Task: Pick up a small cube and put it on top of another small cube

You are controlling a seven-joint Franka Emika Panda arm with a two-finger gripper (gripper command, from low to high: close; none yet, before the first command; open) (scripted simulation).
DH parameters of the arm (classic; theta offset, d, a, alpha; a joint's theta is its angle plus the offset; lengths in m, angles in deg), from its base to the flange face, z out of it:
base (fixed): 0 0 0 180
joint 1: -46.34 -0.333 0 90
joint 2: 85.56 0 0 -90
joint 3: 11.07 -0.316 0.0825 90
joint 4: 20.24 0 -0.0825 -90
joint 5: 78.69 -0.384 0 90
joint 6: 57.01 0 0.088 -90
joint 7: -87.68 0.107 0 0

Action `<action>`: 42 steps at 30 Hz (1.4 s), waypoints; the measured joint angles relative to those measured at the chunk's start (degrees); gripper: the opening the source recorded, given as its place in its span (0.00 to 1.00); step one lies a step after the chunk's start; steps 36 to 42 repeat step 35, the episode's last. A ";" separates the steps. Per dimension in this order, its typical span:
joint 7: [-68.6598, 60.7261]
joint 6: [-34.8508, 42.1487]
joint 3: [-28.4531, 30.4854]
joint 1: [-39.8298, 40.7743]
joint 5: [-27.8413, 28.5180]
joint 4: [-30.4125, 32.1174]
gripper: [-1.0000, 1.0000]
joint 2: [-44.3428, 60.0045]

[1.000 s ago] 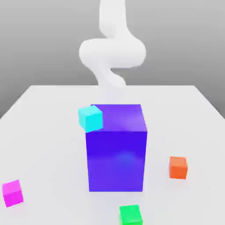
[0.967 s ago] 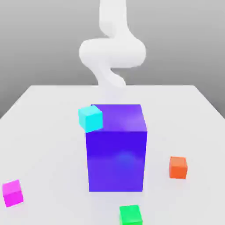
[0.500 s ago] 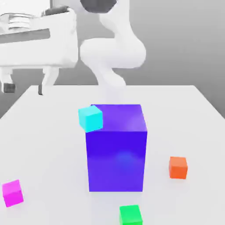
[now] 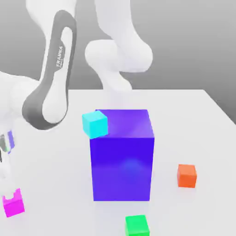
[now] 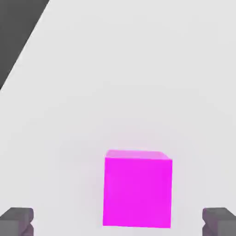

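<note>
A small magenta cube (image 4: 14, 205) lies on the white table near the front of the exterior view's left. My gripper (image 4: 7, 195) has come down right over it, one finger reaching its top edge. In the hand view the magenta cube (image 5: 137, 189) sits between my two dark fingertips (image 5: 17, 222), which stand wide apart on either side without touching it; the gripper (image 5: 119, 223) is open and empty. Other small cubes are cyan (image 4: 95, 124), orange (image 4: 186, 175) and green (image 4: 137, 226).
A large blue block (image 4: 122, 156) stands in the middle of the table (image 4: 193, 115), with the cyan cube at its upper left corner as seen. My white and grey arm (image 4: 50, 83) arches over the exterior view's left side.
The arm swung into view from above and dropped to the front left, bringing the open gripper down over the magenta cube. No cube has moved.
</note>
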State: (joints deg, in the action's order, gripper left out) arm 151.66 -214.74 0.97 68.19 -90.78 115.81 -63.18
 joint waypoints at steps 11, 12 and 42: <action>-0.99 -2.66 -1.54 1.33 -1.47 -0.74 0.00 3.53; -0.37 -1.33 -0.80 0.77 -0.63 -0.34 0.00 1.78; -15.53 2.23 -17.78 -20.71 16.42 1.21 1.00 -4.00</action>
